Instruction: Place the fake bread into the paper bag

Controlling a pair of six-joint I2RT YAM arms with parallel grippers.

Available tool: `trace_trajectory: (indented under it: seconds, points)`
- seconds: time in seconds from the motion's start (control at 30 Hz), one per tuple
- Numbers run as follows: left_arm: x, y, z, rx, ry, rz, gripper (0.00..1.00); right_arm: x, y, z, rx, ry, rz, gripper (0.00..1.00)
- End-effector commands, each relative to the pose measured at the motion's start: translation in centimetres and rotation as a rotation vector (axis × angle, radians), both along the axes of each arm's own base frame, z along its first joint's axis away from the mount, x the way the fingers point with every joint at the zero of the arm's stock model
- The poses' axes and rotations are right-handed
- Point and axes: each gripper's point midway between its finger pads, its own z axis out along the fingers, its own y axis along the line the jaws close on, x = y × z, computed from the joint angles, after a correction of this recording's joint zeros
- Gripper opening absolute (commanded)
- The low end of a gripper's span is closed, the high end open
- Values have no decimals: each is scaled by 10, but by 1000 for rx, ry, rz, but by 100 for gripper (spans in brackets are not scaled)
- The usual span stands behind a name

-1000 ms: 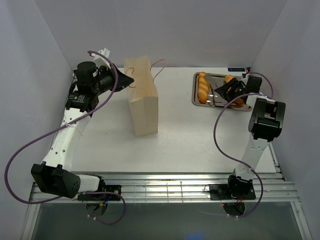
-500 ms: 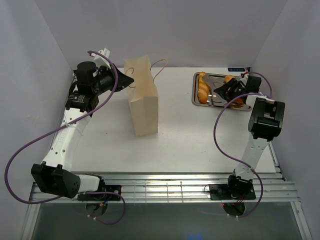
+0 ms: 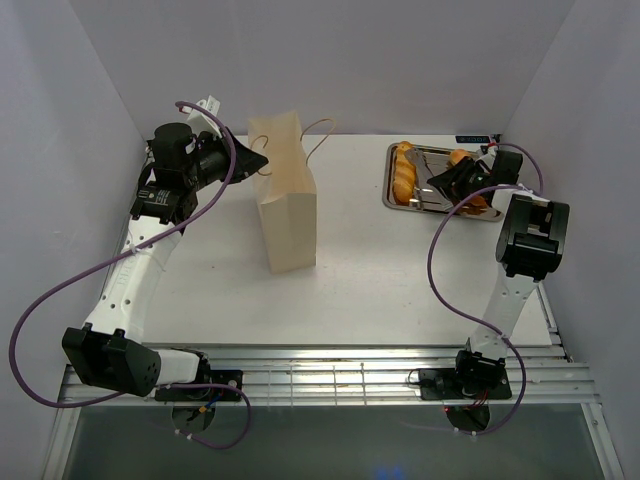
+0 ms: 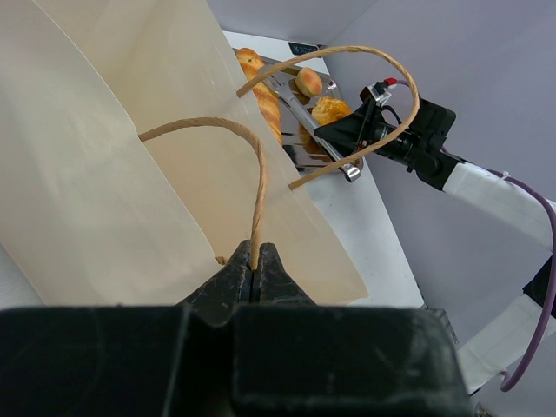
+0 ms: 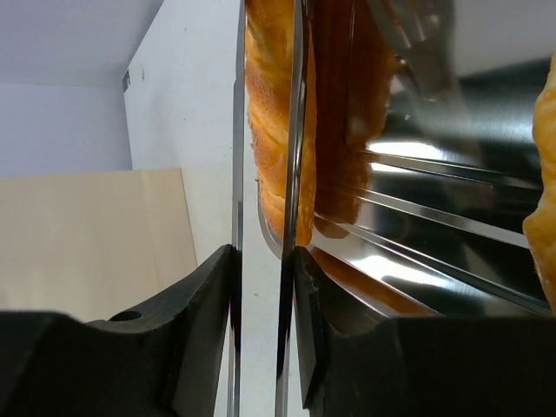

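Paper bag (image 3: pixel 287 215) upright, far left of table; left gripper (image 4: pixel 254 261) clenched on its cord handle (image 4: pixel 258 165). Fake bread (image 3: pixel 404 172) in steel tray (image 3: pixel 389 190), far right. Right gripper (image 5: pixel 261 261) grasping metal tongs (image 5: pixel 293 174), blades flanking long loaf. Blue label (image 3: pixel 473 138) beyond tray: writing unreadable.

1. Paper bag (image 3: pixel 287 215): matt cream paper, smooth, with soft creases.
2. Cord handle (image 4: pixel 258 165): twisted brown paper cord, rough and fibrous.
3. Fake bread (image 5: pixel 271 104): glossy golden-orange, plastic-looking, with a ridged crust.
4. Tray (image 5: pixel 434 217): polished steel, mirror-bright, showing the bread's reflection.
5. Tongs (image 4: pixel 295 106): thin bare metal blades, smooth and shiny.
6. Left gripper (image 4: pixel 253 261) and right gripper (image 5: pixel 261 261): matt black plastic fingers, faintly grained.
7. Table (image 3: pixel 360 280): smooth, matt white top.
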Motion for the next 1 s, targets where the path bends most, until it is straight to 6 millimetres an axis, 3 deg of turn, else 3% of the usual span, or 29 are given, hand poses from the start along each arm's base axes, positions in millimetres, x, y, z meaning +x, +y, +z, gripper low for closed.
trace_trajectory:
  seconds: [0.0,0.37,0.83,0.97]
  points:
    - [-2,-3,10,-11,-30,-19,0,3,4,14,25,-59,30,20]
    - [-3,-4,11,-12,-31,-24,0,-5,5,32,142,-63,-27,10]
    - [-3,-3,11,-12,-30,-19,0,-9,-16,102,238,-163,-127,8]
    - [-4,-3,9,-12,-27,-20,0,-19,-11,120,296,-181,-121,8]
